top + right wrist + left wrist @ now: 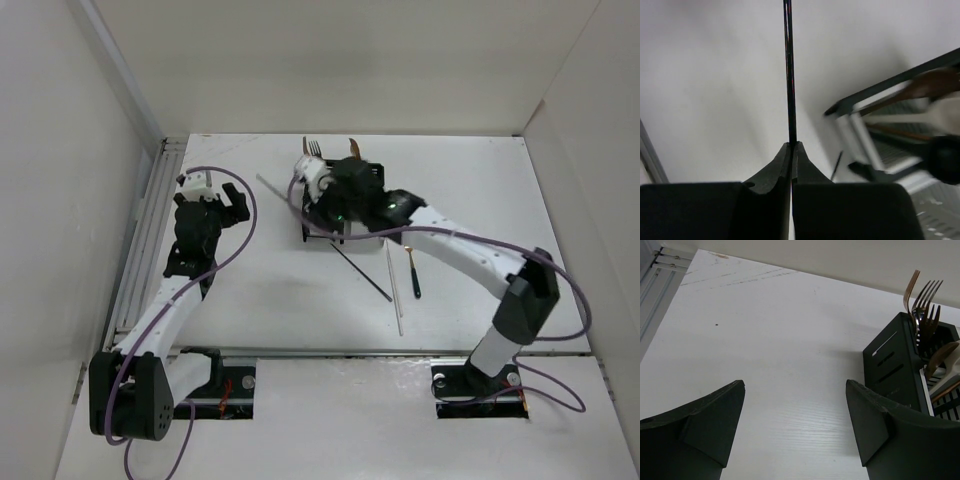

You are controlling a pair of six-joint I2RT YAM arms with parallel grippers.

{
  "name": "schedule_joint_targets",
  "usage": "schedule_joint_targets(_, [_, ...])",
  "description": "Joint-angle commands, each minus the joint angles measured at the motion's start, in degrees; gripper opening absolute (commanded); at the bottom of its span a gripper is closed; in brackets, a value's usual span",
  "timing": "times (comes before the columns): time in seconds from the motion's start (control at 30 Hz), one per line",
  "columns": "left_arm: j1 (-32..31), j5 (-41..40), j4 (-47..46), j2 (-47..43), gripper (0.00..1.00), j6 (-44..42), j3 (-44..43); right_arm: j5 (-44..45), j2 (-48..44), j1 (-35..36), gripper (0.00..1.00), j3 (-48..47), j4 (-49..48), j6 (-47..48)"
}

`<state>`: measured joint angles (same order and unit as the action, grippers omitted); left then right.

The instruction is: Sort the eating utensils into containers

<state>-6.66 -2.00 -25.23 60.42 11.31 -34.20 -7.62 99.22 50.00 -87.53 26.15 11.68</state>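
Forks [929,295], spoons [942,356] upright in caddy [890,367]; blk chopstick [788,75] held; white chopstick [394,290] on table [250,290]

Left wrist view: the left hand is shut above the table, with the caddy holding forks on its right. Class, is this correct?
No: the left hand is open, as the left wrist view shows. It is above the table, with the caddy holding forks on its right.
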Motion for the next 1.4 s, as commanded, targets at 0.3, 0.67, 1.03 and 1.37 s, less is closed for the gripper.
schedule_joint_targets(0.3, [2.79,0.23,0.71,-1.02,0.80,-1.82,-3.25,-2.05,-15.46,-20.20,0.00,17.64,-44.91,-12.72])
schedule_joint_targets(0.67, [5.07,3.41,0.71,2.50,0.80,-1.82,-6.15,7.70,-12.38,-22.75,0.00,30.84,-65.43,-20.82])
schedule_joint_targets(1.03, [5.07,5.16,0.71,4.97,0.80,-0.76,-8.34,7.71,-6.33,-23.89,0.00,35.76,-68.95,-19.77])
schedule_joint_targets(1.37, [5.07,5.78,0.71,5.49,0.80,-0.76,-8.87,3.40,-5.00,-23.89,0.19,39.10,-70.19,-20.82])
